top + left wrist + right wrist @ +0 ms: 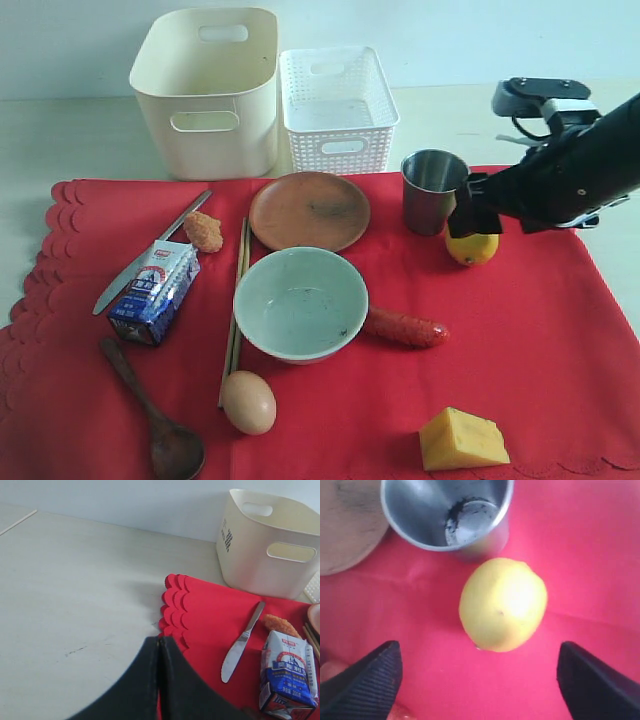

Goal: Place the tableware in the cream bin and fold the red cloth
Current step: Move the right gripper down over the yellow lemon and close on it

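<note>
On the red cloth (520, 330) lie the white bowl (300, 303), brown plate (309, 210), steel cup (432, 190), knife (150, 253), chopsticks (236, 310) and wooden spoon (155, 410). The cream bin (205, 90) stands behind the cloth, with nothing visible inside. My right gripper (479, 652) is open over the cloth, its fingers wide on either side of a lemon (502, 602), with the cup (450, 510) just beyond. My left gripper (159, 641) is shut and holds nothing, above the cloth's scalloped corner (172, 610); the knife (241, 642) lies nearby. It is outside the exterior view.
A white lattice basket (337, 105) stands beside the bin. Food sits among the tableware: milk carton (153, 293), fried nugget (204, 231), egg (248, 401), sausage (405, 327), cheese wedge (461, 439). Bare pale table (75, 590) lies beyond the cloth's left edge.
</note>
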Robot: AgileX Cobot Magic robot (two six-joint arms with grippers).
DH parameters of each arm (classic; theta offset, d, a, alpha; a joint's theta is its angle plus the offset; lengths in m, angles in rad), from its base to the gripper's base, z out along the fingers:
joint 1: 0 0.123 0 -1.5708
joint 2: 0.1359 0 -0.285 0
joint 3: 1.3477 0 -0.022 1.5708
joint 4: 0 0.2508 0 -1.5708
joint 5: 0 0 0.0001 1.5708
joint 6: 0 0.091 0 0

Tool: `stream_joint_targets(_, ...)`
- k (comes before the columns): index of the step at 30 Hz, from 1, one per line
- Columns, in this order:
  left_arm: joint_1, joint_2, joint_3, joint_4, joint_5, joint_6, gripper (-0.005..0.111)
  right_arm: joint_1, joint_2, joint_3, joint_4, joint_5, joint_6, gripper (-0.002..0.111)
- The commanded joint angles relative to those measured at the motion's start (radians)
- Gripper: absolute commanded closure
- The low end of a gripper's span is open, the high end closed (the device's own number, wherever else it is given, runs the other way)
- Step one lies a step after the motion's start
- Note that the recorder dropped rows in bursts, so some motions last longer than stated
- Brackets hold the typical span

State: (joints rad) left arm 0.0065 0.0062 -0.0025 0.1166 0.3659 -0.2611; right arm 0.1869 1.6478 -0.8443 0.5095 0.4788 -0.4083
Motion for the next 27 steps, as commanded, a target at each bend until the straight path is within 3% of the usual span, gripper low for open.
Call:
stream_joint_targets(1, -0.007, -0.006, 0.003, 0.005, -0.005, 0.003, 0.107, 0.017, 0.068, -0.043, 0.002, -0.028, 0.028, 0.026)
stream_joint_targets(14, -0.007, -0.006, 0.003, 0.005, -0.005, 0.003, 0.107, 0.017, 0.179, -0.128, -0.174, -0.039, 0.201, 0.027)
stream_joint_targets(21, -0.007, -0.006, 0.003, 0.005, -0.005, 0.003, 0.107, 0.017, 0.214, -0.128, -0.171, -0.048, 0.201, 0.029)
stream_joint_targets(24, -0.007, -0.006, 0.003, 0.005, -0.005, 0.003, 0.107, 0.017, 0.237, -0.128, -0.171, -0.054, 0.206, 0.041)
stream_joint_targets(27, -0.007, -0.006, 0.003, 0.005, -0.005, 0.003, 0.107, 0.017, 0.267, -0.128, -0.171, -0.035, 0.219, 0.064)
